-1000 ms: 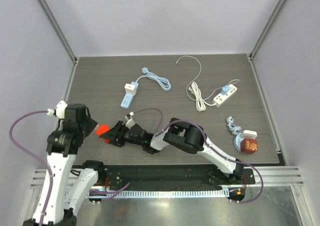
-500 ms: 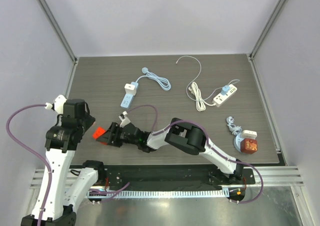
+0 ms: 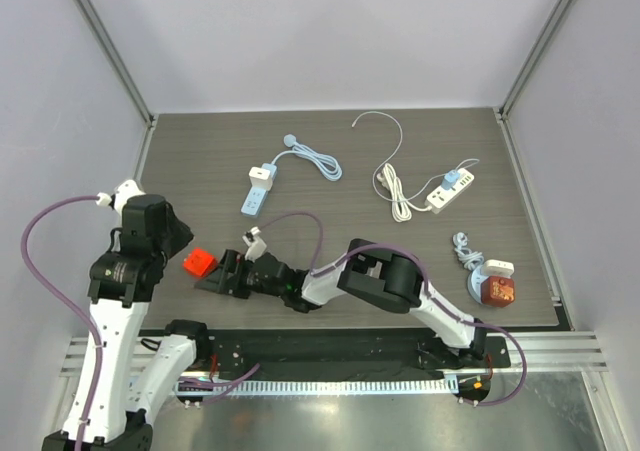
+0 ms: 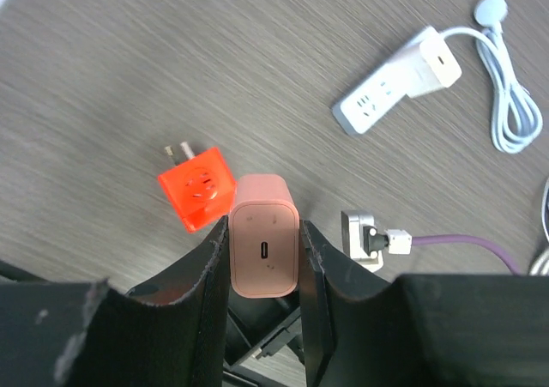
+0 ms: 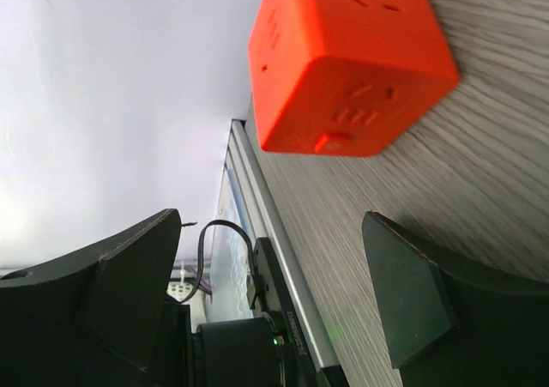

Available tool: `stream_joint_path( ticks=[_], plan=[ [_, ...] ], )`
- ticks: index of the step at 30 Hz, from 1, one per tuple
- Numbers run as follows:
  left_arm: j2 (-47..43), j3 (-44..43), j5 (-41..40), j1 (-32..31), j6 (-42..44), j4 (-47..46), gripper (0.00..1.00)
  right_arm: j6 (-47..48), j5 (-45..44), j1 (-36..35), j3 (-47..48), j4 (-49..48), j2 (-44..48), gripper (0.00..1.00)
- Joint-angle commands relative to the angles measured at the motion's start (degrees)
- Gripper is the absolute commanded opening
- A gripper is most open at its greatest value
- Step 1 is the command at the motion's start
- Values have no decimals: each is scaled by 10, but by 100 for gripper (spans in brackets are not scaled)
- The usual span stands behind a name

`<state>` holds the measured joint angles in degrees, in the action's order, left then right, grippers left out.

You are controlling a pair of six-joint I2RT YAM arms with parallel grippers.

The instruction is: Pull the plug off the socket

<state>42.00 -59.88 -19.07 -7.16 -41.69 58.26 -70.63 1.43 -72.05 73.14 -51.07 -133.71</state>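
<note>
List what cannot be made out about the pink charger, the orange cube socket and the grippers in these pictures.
Top view: the pink rectangular plastic charger and the left gripper holding it are hidden under the left arm's wrist.
Left wrist view: the charger's far face, where pins would be, is behind its own body.
Right wrist view: the orange plastic cube socket is cut off by the upper edge.

Cube socket (image 3: 198, 262) sits on the table (image 3: 200, 161), right gripper (image 3: 225, 271) just beside it at 4 o'clock in the top view. Plug (image 4: 264, 250) is apart from it, wedged in the left gripper (image 4: 264, 232). One power strip (image 3: 257, 193) lies at the socket's 1 o'clock, another power strip (image 3: 452, 191) well apart toward 3.
</note>
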Motion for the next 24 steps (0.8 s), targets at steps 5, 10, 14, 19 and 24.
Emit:
stream_joint_path(
  ticks=[5, 10, 14, 19, 24],
  plan=[
    [26, 35, 185, -2, 37, -101, 0, 31, -124, -22, -192, 0, 106, 93],
    [57, 90, 287, -4, 9, -171, 0, 22, -219, -20, -314, -36, 190, 86],
    [87, 128, 355, -46, -21, -237, 0, 27, -250, 0, -414, -31, 275, 84],
    [132, 192, 351, -145, -57, -371, 0, 41, -284, 30, -519, 18, 457, 86],
    [213, 245, 337, -235, -95, -546, 0, 81, -265, 77, -587, 159, 664, 86]
  ],
)
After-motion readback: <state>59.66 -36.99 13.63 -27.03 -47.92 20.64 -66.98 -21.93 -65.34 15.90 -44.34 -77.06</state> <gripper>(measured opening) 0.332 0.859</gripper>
